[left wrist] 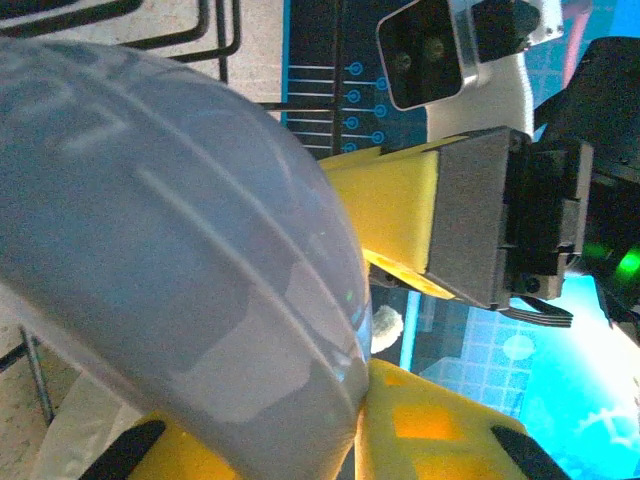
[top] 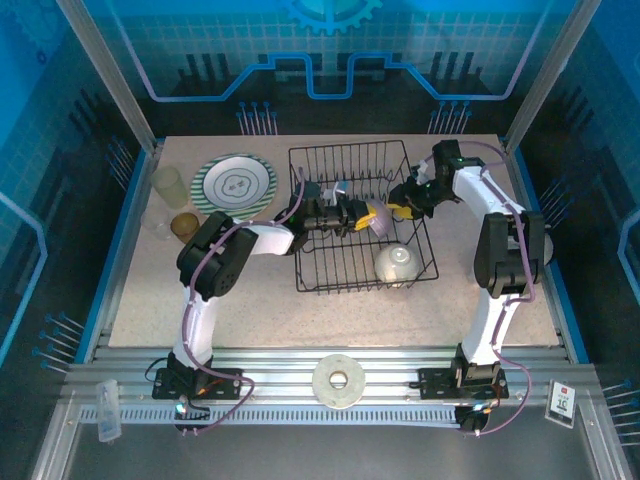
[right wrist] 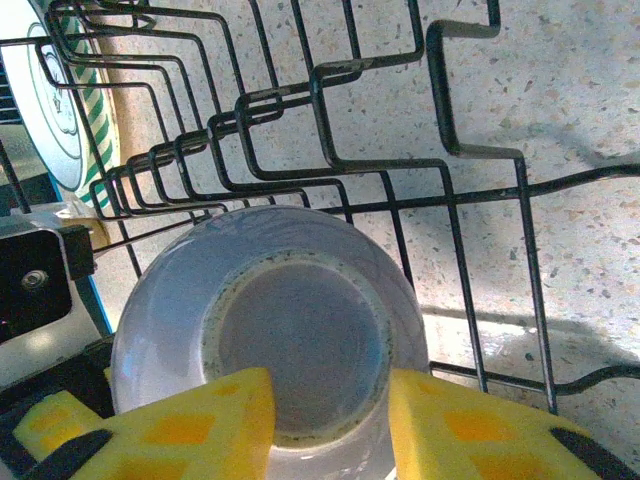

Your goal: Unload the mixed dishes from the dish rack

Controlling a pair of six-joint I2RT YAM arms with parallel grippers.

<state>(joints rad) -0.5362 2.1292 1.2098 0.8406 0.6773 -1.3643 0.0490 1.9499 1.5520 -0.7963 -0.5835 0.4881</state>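
Bracing the lavender cup's base with the right gripper [right wrist: 330, 400] inside the dish rack [top: 310, 270]. Pinching its wall with the left gripper [left wrist: 340, 420] too

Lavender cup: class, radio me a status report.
Right tool against lavender cup's base. Left tool flanking its rim, grip unclear. Cup over dish rack, its wires close behind.

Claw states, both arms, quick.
Left claw: straddling the wall of the lavender cup; whether it grips cannot be told.
Right claw: part shut against the lavender cup's base, not holding it.
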